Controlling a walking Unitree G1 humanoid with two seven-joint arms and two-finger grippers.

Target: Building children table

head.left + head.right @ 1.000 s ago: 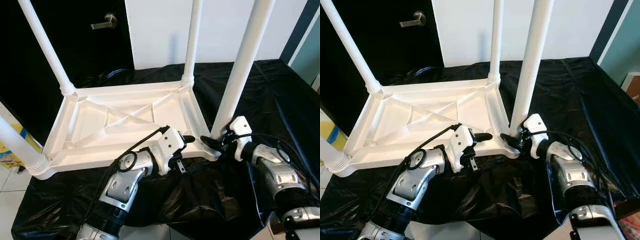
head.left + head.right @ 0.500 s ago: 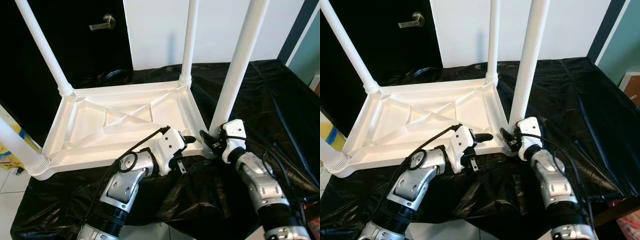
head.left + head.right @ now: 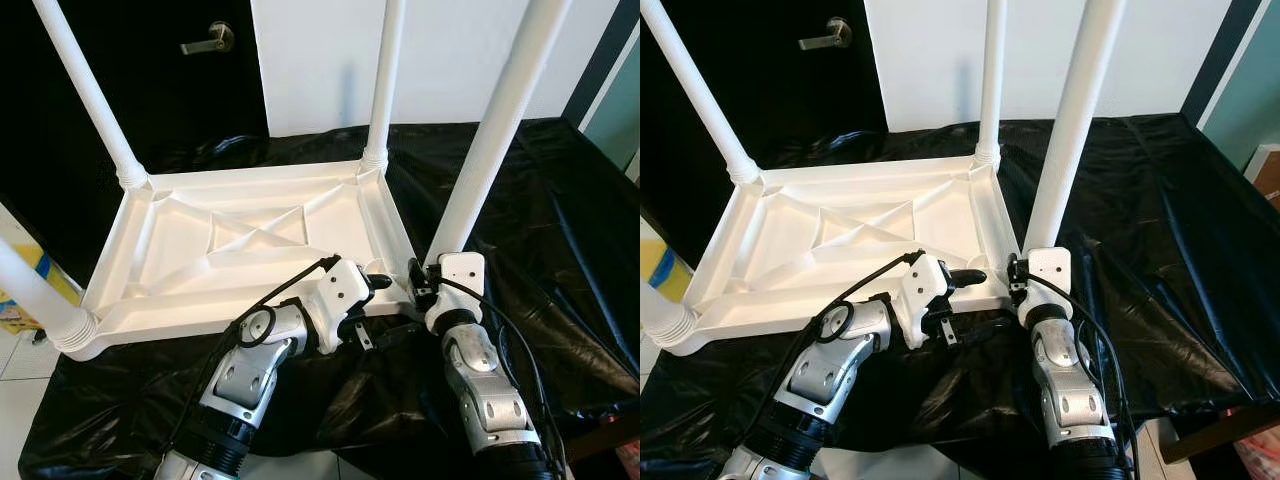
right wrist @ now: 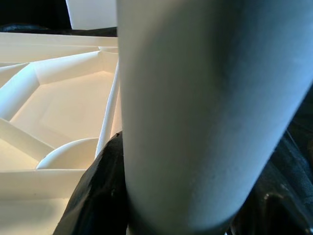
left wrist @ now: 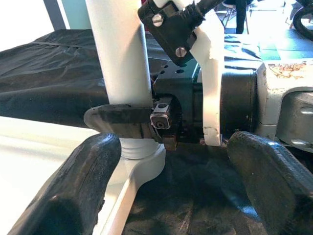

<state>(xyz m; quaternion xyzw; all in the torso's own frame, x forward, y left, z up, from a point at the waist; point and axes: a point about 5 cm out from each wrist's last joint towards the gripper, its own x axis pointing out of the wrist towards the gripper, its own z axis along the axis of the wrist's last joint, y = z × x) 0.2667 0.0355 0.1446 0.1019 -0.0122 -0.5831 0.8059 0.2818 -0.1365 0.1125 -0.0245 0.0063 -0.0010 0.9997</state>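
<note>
Left eye view: the white plastic table top (image 3: 250, 250) lay upside down on a black sheet (image 3: 560, 230), its long axis running left to right. 4 white legs stood up from its corners. The near-right leg (image 3: 490, 140) tilted slightly rightward toward its top. The left gripper (image 3: 375, 283) rested at the near rim beside that corner. The right gripper (image 3: 420, 285) sat at the leg's base.

Right eye view: a dark door with a lever handle (image 3: 823, 38) stood behind the table. No readable writing was visible.

Left wrist view: the left gripper's fingers (image 5: 73, 191) stood spread, holding nothing. 1 black finger (image 5: 122, 120) of the right gripper lay against the leg just above its socket.

Right wrist view: the leg (image 4: 205, 112) stood between the right gripper's fingers (image 4: 100, 196), clamped, with the ribbed underside behind.
</note>
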